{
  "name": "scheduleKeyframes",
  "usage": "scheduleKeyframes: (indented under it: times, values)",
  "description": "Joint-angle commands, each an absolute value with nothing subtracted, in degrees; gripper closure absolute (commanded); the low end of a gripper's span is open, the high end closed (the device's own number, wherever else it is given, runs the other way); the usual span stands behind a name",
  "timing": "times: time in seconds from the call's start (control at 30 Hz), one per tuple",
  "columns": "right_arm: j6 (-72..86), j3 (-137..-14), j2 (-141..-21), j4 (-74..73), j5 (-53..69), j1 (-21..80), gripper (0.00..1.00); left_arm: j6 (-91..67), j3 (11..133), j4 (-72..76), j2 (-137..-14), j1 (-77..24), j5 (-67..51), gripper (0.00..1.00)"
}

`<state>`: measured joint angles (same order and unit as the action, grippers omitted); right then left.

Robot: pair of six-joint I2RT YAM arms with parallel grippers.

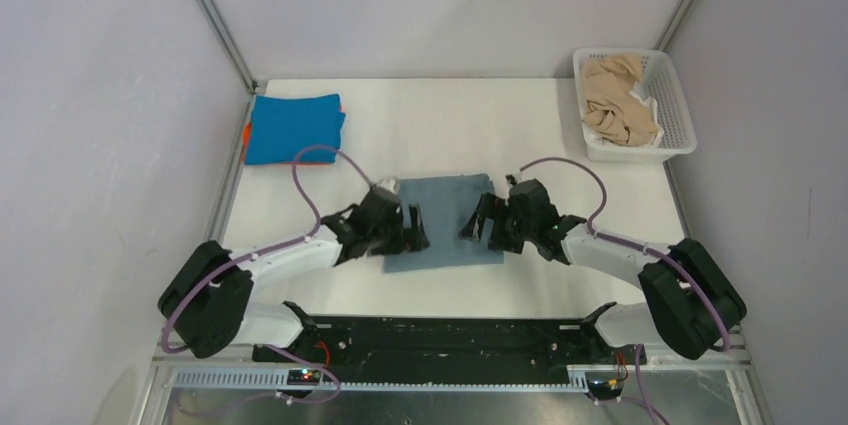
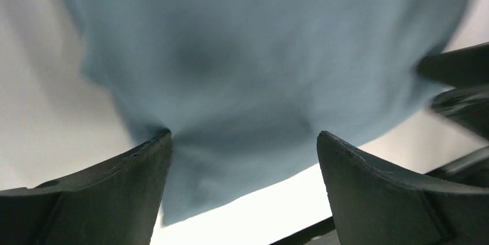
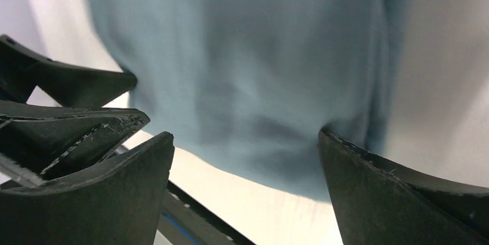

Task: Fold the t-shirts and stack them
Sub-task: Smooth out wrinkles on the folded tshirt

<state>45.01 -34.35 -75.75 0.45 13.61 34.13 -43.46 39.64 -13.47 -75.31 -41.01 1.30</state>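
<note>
One grey-blue tee lies folded into a flat rectangle on the table. It sits at mid-width, closer to the near edge than to the far edge.

Pincer positions:
- The left pincer is over the left edge of the grey-blue tee.
- The right pincer is over the right edge of the same tee.
- The two pincers face each other across the cloth and are apart.

Pincer state:
- Both pincers are spread wide, and neither grips anything.
- In each wrist view the two fingers straddle the cloth near its edge.
- Both wrist views are blurred, so contact between the fingertips and the cloth cannot be determined.
- The left wrist view shows part of the right pincer at its right margin. The right wrist view shows part of the left pincer at its left margin.

Other tees:
- A blue tee lies folded at the far left corner, well apart from the grey-blue tee.
- An orange tee lies under the blue tee, and only a thin strip shows along the left side.
- Beige tees lie crumpled and unfolded in a white lattice basket at the far right corner.
</note>
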Motion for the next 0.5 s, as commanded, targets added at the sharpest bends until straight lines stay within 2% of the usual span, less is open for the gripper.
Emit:
scheduleKeyframes:
  times: [0.0,0.23,0.47]
  values:
    - [46.88,-28.38,-77.64,5.83,13.43,33.3,0.01,-47.93,30.01,-5.14,-72.58,-41.36,0.82,0.0]
    - [47.08,-24.88,-73.99,6.3,13.54,31.52,0.01,-48.31,24.59,-5.03,-71.34,-41.32,3.32,0.0]
    - [45.24,-25.31,-55.34,-4.15,8.04,31.26,0.01,-46.84,24.96,-10.96,-55.4,-41.33,5.51,0.0]
